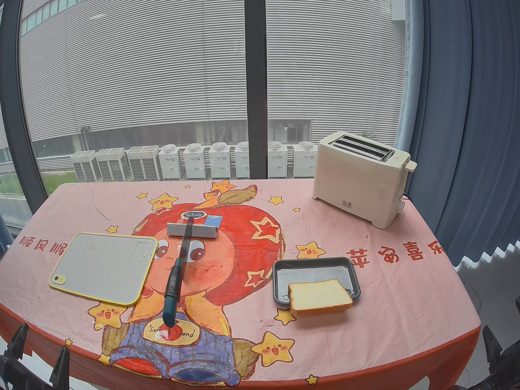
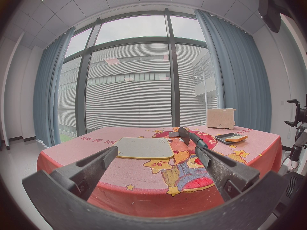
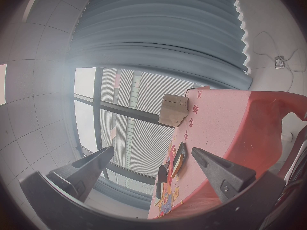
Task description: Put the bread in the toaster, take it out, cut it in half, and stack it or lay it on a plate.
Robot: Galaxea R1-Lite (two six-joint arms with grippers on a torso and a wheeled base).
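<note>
Nearest, off the table's front edge: left gripper [image 2: 156, 150], dark ridged fingers spread wide, gripping nothing. Same for the right gripper [image 3: 152, 150], with wedge-shaped fingers far apart and empty.

On to the pink cartoon-printed tablecloth [image 1: 379, 310]. Front right, a square, spongy slice of pale bread [image 1: 319, 296] with a golden crust, lying flat across the near rim of a shallow dark rectangular metal tray [image 1: 316, 269]. Centre, a long knife [image 1: 176, 277] with a teal handle, pointing away, dark blade propped on a small grey block-shaped knife rest [image 1: 192, 229]. Left, just beside the knife, a flat grey cutting board [image 1: 103, 266] with rounded corners and a yellow rim.

Far right, well apart from the slice: a boxy cream plastic toaster [image 1: 360, 177], two long slots on top, lever on its side. Beyond, a tall glass window [image 1: 135, 82] and a pleated blue curtain [image 1: 466, 109].
</note>
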